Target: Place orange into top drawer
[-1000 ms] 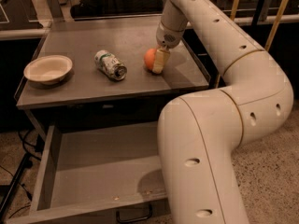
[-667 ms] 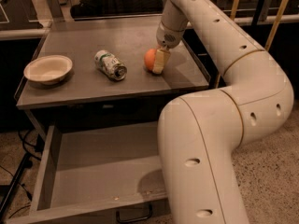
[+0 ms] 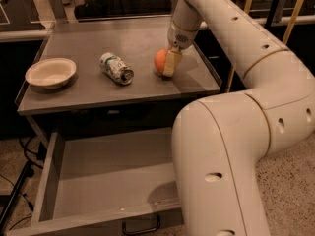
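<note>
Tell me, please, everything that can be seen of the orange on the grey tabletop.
The orange is round, smooth and evenly orange, and looks whole. It rests on the grey tabletop, toward its right side, to the right of the crushed can and apart from it. The end effector reaches it from above and hides its right part, so only the left part shows. It is not in the open top drawer.

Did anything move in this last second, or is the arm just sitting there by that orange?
The arm moved a little. The gripper is against the right side of the orange on the tabletop, slightly right of and above where it was a second ago. The crushed can, the bowl and the open top drawer lie just as before.
</note>
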You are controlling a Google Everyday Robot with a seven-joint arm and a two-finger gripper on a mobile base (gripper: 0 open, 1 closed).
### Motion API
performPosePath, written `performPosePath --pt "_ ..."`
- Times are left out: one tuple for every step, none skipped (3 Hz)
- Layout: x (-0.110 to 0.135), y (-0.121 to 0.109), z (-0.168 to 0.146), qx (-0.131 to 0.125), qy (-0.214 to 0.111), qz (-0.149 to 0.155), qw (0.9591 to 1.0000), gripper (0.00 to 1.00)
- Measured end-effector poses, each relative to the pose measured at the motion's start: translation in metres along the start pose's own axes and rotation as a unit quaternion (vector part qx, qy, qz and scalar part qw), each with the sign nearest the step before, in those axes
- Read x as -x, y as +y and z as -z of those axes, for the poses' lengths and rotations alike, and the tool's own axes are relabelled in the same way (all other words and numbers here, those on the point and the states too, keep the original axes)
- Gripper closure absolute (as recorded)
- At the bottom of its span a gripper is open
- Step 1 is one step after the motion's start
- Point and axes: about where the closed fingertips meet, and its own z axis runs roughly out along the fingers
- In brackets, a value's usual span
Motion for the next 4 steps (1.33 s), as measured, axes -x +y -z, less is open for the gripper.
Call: performPosePath --pt "-0.009 0.016 0.016 -0.010 -0.006 0.001 0.9999 1.00" --pt "-0.016 0.047 0.030 -0.011 -0.016 0.008 0.9998 1.00" --pt "-0.020 0.092 0.040 -0.003 -0.024 0.025 0.9994 1.00" --pt "-0.019 0.135 0.047 0.003 -0.045 0.058 0.9973 1.00"
